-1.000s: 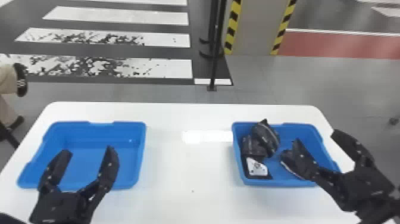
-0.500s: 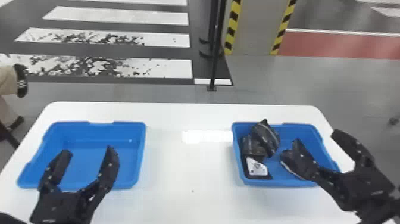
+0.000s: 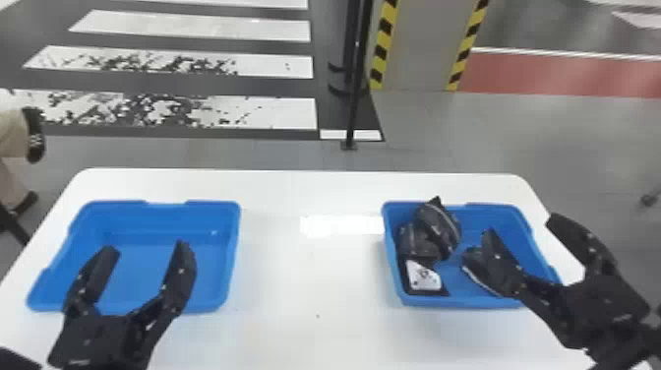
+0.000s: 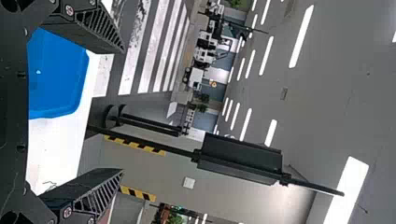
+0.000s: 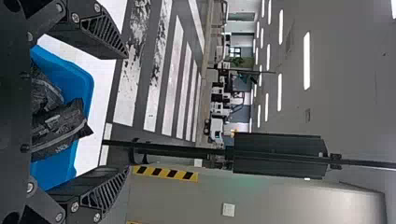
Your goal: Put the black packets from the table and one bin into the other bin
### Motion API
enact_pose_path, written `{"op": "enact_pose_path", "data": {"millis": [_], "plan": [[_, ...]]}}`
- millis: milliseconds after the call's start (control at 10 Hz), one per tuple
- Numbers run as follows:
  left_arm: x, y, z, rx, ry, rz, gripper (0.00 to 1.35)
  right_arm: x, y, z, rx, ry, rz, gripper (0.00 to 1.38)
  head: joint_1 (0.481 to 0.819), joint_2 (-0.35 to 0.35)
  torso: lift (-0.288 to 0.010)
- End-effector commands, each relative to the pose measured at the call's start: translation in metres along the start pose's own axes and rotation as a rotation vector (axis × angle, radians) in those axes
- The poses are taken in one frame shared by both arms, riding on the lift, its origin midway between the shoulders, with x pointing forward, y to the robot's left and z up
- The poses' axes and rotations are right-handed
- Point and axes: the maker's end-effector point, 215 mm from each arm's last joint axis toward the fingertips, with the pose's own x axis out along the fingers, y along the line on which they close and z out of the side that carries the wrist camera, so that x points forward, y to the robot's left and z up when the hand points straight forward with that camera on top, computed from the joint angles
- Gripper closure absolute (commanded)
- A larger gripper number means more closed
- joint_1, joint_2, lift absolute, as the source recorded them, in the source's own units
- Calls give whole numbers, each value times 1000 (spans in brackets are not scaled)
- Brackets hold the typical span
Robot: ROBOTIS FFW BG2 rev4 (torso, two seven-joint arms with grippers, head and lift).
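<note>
White counter — black packets inside right bin, left bin well apart. Left gripper and right gripper by bin edges — fingers spread open.

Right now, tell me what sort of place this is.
Probably a large indoor hall or demo area: painted crosswalk stripes, hazard-taped pillar and rows of ceiling lights.
</note>
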Motion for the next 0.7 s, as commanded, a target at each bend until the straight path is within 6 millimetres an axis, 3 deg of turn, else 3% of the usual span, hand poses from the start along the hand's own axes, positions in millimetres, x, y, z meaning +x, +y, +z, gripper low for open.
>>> {"op": "enact_pose_path", "data": {"millis": [0,600], "plan": [[-1,1,-1,1,2,2,130,0,0,0,1,0,0,190,695,-90,-110],[0,2,4,24,-9,1,133,0,-1,0,3,-1,-1,188,695,-87,-110]]}}
